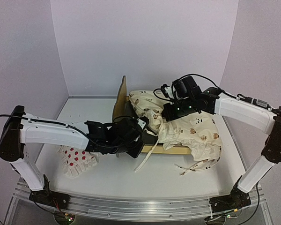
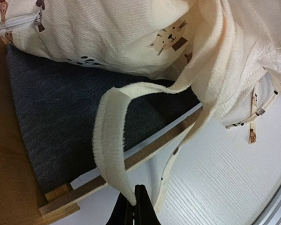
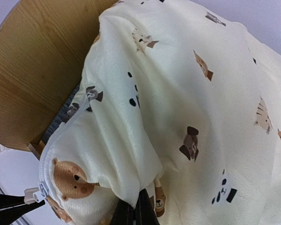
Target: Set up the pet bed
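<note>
Pale plywood pet bed (image 1: 120, 101) with dark grey fabric base, mid-way across the counter (image 1: 112, 176), half made: white red-dotted pillow (image 1: 77, 159) nearest, unplaced; left jaws pinching a ruffle strip of the cream animal-print quilt (image 1: 196, 129); farther, right jaws clamped on its bunched, unspread bulk.

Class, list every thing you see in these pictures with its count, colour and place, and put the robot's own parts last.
pet bed: one, pale wood with dark grey base, mid-table
quilt: one, cream with animal print, heaped over the bed, spilling off its right end
pillow: one, white with red dots, on the table left of the bed
table: one, white
left claw: one, black, shut on the quilt's edge strip
right claw: one, black, shut on a quilt fold
</note>
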Robot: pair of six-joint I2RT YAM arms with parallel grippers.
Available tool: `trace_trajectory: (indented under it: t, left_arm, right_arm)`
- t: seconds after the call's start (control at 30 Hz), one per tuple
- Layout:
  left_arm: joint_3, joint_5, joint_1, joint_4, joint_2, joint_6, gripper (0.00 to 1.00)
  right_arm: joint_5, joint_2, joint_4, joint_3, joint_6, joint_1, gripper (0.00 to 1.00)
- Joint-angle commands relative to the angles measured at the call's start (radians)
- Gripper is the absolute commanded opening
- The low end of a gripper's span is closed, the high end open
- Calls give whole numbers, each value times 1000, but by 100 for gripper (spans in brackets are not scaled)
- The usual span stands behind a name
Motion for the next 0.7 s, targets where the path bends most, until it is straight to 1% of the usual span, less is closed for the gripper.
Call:
trace_trajectory:
  t: [0.0,0.23,0.4,0.5,0.67]
  left_arm:
    - [66,11,47,130,55,89,0]
    - [81,4,98,209,110,116,0]
    - [73,32,104,182,118,86,1]
    - [24,73,104,187,86,67,9]
    - [-25,86,104,170,64,43,34]
  right_arm:
    - [58,-74,0,-22,-3,-28,0]
    - [53,-79,2,-32,-4,-37,0]
    - [47,-76,4,-34,-3,-38,0]
    - [36,-73,6,-33,1,-38,0]
    - [9,-62,14,-38,10,-38,0]
